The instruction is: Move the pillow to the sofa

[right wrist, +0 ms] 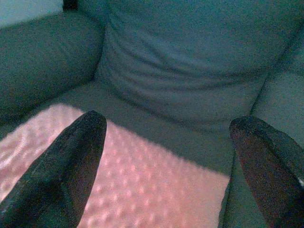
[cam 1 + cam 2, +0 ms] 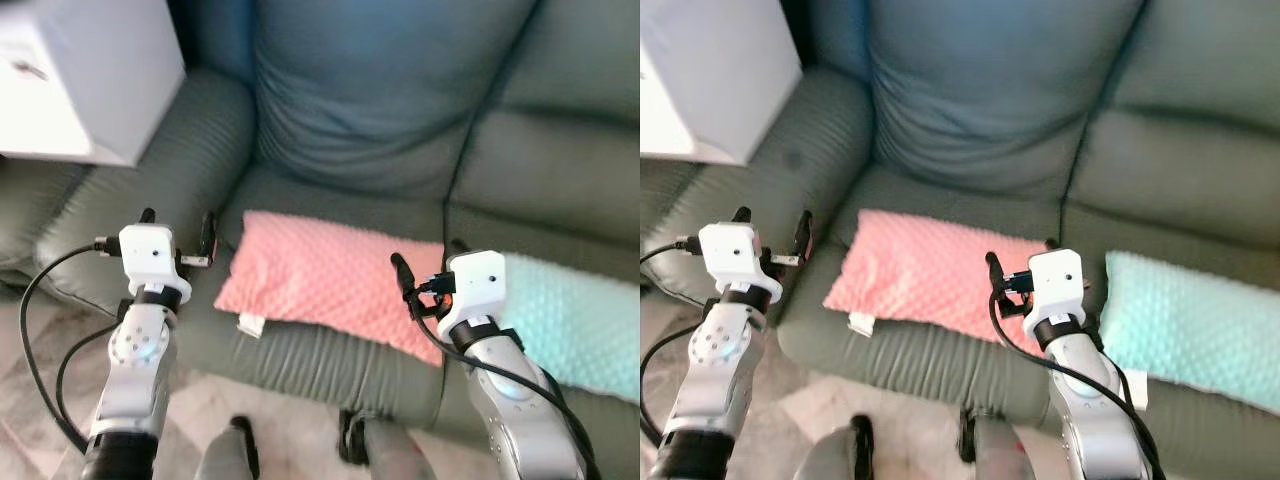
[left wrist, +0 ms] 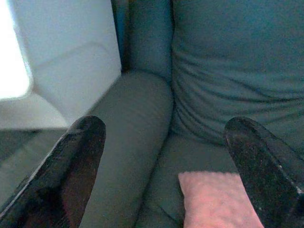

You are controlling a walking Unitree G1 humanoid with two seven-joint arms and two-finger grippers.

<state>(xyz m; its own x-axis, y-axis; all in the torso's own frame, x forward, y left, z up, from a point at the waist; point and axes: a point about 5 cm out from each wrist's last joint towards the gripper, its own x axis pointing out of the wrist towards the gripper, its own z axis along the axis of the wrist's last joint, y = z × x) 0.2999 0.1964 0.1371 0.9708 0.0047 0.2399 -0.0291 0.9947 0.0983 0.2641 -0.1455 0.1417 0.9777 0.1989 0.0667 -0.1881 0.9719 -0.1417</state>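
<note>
A pink, dimpled, rectangular fabric pillow [image 2: 325, 282] was seen lying flat on the seat of a grey-green leather sofa [image 2: 370, 170], towards the front edge of the seat cushion. Its long axis ran across the seat, from the padded armrest [image 2: 165, 170] on the robot's left towards the seam between the two seat cushions. A small white label [image 2: 250, 324] hung from the front corner nearest that armrest.

The left gripper [image 2: 178, 232] was held just beside the armrest end of the pillow, over the armrest's inner slope, with its two black fingers [image 3: 76, 166] spread wide and nothing between them. The right gripper [image 2: 428, 262] was held over the opposite end of the pillow, its fingers [image 1: 71, 161] likewise spread apart and empty. The pillow therefore lay between the two grippers, ahead of and below both, with the right gripper the nearer to its surface.

A second pillow, pale mint and similarly dimpled [image 2: 575, 325], was lying on the neighbouring seat cushion, beyond the pink pillow's far end and apart from it. A white box-like object [image 2: 85, 75] stood beyond the armrest.

No container was present. Judged from its position, the pink pillow was already resting on the sofa, and only withdrawal of the arms appeared to be left.
</note>
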